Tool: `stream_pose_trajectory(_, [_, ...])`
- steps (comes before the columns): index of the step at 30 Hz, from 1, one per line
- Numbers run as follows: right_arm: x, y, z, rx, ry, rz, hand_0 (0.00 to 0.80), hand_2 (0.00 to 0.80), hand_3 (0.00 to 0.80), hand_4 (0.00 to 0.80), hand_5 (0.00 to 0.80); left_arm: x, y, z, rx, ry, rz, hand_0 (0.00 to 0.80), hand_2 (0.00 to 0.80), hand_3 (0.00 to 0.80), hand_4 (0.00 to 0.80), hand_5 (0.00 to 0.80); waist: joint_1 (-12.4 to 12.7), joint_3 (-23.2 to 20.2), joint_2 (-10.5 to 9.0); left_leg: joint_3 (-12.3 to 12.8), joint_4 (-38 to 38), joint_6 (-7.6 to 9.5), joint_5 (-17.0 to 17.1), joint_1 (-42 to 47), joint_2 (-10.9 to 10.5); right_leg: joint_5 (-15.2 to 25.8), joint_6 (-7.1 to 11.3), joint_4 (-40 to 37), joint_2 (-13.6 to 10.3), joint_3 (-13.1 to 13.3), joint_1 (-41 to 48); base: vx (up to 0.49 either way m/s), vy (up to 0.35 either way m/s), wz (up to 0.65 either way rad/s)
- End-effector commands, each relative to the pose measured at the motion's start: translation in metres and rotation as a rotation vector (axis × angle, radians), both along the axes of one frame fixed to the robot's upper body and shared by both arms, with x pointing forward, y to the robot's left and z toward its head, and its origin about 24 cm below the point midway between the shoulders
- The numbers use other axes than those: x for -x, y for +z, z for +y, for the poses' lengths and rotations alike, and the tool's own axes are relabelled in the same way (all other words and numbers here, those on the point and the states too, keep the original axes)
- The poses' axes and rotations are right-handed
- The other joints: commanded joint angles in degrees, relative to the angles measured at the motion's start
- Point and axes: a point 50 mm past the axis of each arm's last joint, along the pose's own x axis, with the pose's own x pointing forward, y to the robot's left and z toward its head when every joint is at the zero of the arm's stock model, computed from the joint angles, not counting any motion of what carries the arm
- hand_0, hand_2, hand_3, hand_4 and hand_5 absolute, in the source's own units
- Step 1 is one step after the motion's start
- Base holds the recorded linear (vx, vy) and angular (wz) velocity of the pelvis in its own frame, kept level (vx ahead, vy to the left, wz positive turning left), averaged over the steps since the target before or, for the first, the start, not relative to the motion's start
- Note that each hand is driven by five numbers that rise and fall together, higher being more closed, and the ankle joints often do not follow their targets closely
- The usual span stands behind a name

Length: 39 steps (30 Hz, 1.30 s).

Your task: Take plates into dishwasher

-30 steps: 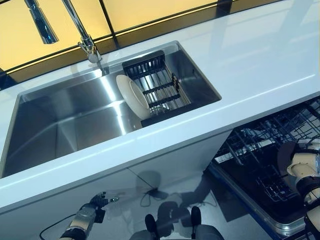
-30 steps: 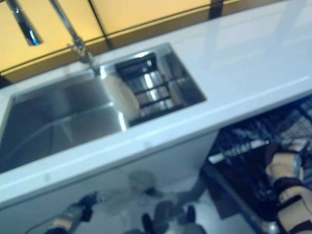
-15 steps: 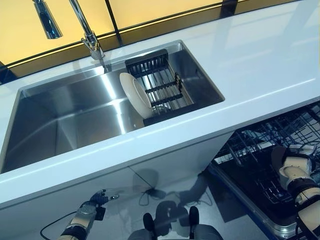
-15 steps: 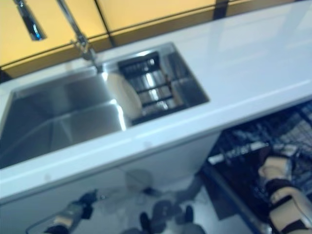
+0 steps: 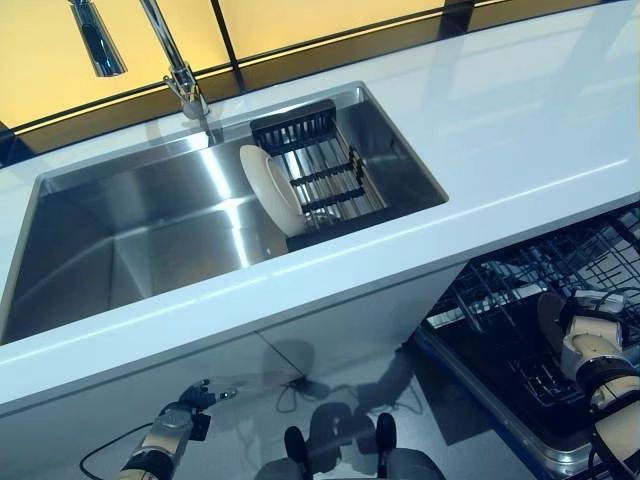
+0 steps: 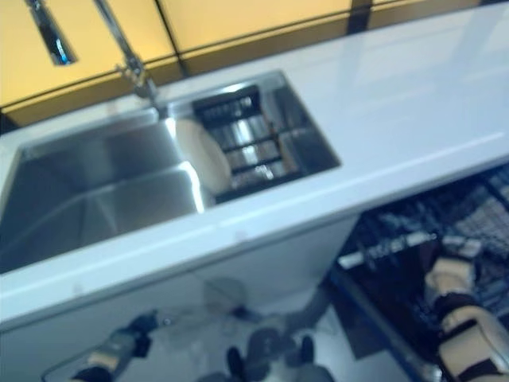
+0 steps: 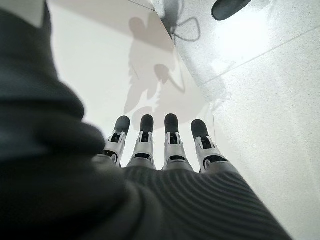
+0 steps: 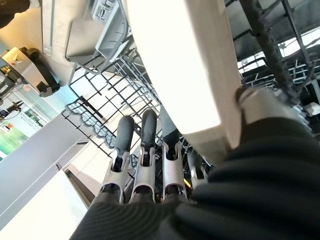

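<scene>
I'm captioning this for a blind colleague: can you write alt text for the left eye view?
A white plate stands on edge in a black rack inside a steel sink, while the right hand reaches into the open dishwasher's lower rack. The left hand hangs low by the floor.

plate (image 5: 268, 187) upright in sink rack (image 5: 312, 168), dishwasher (image 5: 545, 330) open

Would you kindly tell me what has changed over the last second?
The right hand lowered a plate slightly into the dishwasher rack. Its fingers are opening to let the plate go. The left hand stays open near the floor, and the other plate stays in the sink.
</scene>
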Motion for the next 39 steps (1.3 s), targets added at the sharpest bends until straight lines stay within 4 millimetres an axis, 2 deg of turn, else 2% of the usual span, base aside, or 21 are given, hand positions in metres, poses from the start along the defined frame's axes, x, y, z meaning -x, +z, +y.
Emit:
stream_pose_trajectory(1, [-0.002, 0.004, -0.003, 0.021, -0.028, -0.027, 0.0, 0.0, 0.0, 0.0, 0.0, -0.021, 0.01, 0.003, -0.053, -0.028, -0.028, 0.0, 0.0, 0.0, 0.0, 0.0, 0.98, -0.87, -3.45, -0.73, -0.12, -1.71, -2.92, 4.05, 2.29, 0.8, 7.25, -0.09, -4.93, 0.79, -1.21, 0.0, 0.0, 0.0])
stream_pose_trajectory(10, [0.007, 0.005, -0.011, 0.049, -0.092, -0.058, 0.0, 0.0, 0.0, 0.0, 0.0, -0.015, 0.007, 0.004, -0.051, -0.036, -0.012, 0.0, 0.0, 0.0, 0.0, 0.0, 0.53, -1.69, -4.16, -0.31, -0.12, -1.75, -2.95, 4.71, 2.52, 0.63, 7.19, -0.09, -4.5, 1.07, -0.52, 0.002, 0.006, 0.0])
stream_pose_trajectory(19, [0.028, 0.024, -0.038, 0.12, -0.199, -0.136, 0.0, 0.0, 0.0, 0.0, 0.0, -0.004, 0.001, 0.004, -0.038, -0.057, 0.015, 0.0, 0.0, 0.0, 0.0, 0.0, -0.56, -4.39, -5.96, 0.14, -0.12, -1.75, -3.26, 6.52, 2.8, 0.53, 7.2, -0.09, -3.44, 2.61, 0.74, 0.041, 0.07, -0.04])
stream_pose_trajectory(24, [0.034, 0.059, -0.058, 0.181, -0.252, -0.202, 0.0, 0.0, 0.0, 0.0, 0.0, -0.001, 0.001, 0.005, -0.039, -0.063, 0.033, 0.0, 0.0, 0.0, 0.0, 0.0, -1.02, -6.03, -7.24, 0.64, -0.12, -1.66, -3.54, 7.73, 2.98, 0.69, 7.21, -0.09, -2.9, 3.82, 1.39, 0.037, 0.077, -0.07])
stream_pose_trajectory(27, [0.036, 0.068, -0.063, 0.197, -0.261, -0.221, 0.0, 0.0, 0.0, 0.0, 0.0, 0.0, 0.001, 0.006, -0.038, -0.059, 0.035, 0.0, 0.0, 0.0, 0.0, 0.0, -1.17, -6.29, -7.53, 0.72, -0.12, -1.58, -3.63, 7.97, 2.98, 0.73, 7.19, -0.09, -2.74, 4.17, 1.5, 0.017, 0.057, -0.02])
stream_pose_trajectory(29, [0.042, 0.088, -0.075, 0.225, -0.278, -0.261, 0.0, 0.0, 0.0, 0.0, 0.0, 0.003, 0.0, 0.008, -0.038, -0.051, 0.041, 0.0, 0.0, 0.0, 0.0, 0.0, -1.59, -6.89, -8.16, 0.87, -0.12, -1.38, -3.89, 8.43, 2.83, 0.76, 7.14, -0.09, -2.42, 4.98, 1.65, 0.029, 0.085, -0.01])
stream_pose_trajectory(39, [0.056, 0.148, -0.101, 0.279, -0.326, -0.387, 0.0, 0.0, 0.0, 0.0, 0.0, 0.012, -0.003, 0.013, -0.038, -0.029, 0.054, 0.0, 0.0, 0.0, 0.0, 0.0, -1.84, -8.35, -9.2, 1.32, -0.12, -1.11, -4.24, 8.83, 2.66, 0.87, 7.11, -0.09, -2.33, 5.99, 1.66, 0.005, 0.049, -0.08])
